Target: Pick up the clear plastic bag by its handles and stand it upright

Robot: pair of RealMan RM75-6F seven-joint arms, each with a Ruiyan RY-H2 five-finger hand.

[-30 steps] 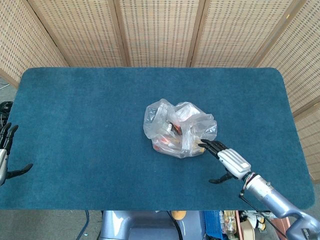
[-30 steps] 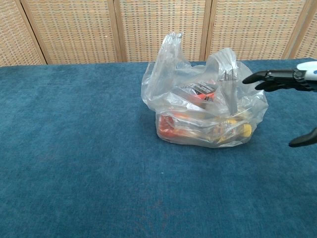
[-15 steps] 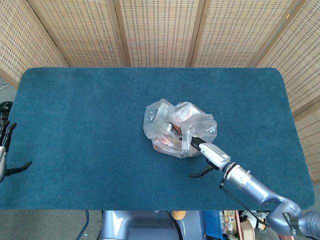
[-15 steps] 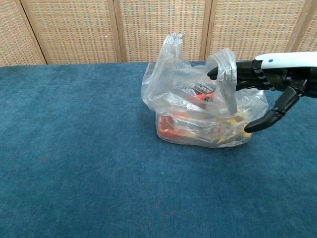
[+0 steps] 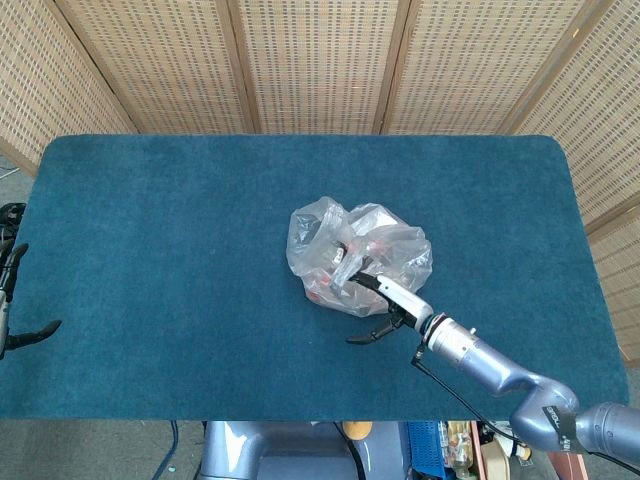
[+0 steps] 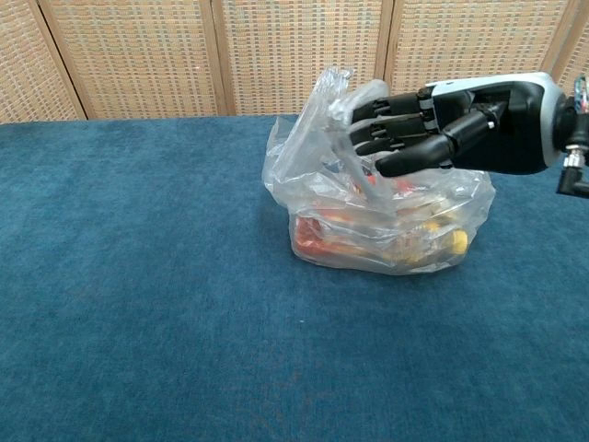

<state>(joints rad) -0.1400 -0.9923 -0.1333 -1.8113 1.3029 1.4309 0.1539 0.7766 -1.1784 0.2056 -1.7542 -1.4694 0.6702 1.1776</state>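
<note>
Plastic bag (image 6: 382,207), clear and crumpled, sits near the middle of a blue carpeted table (image 5: 150,230), with red and yellow packets showing through its lower half. The right hand (image 6: 433,129) reaches in from the right at the level of the bag's top. Its dark fingers (image 6: 382,124) are extended and slightly curled, pushing through the nearer handle loop (image 6: 363,106). Nothing is clamped yet; the hand is hooked into the film rather than grasping it. The far handle (image 6: 327,92) stands just beside the first.

To do this step well, the fingers should probably slide far enough to catch both loops, then curl closed before any lift, and the rise should be straight up so the packets settle at the bottom.

The left hand (image 5: 12,305) hangs still above the far left edge of the table, well apart from the bag, released with fingers spread. Woven wicker screens (image 5: 320,60) stand behind the table. Nothing blocks the lift, though the slack film could slip off straight fingers.
</note>
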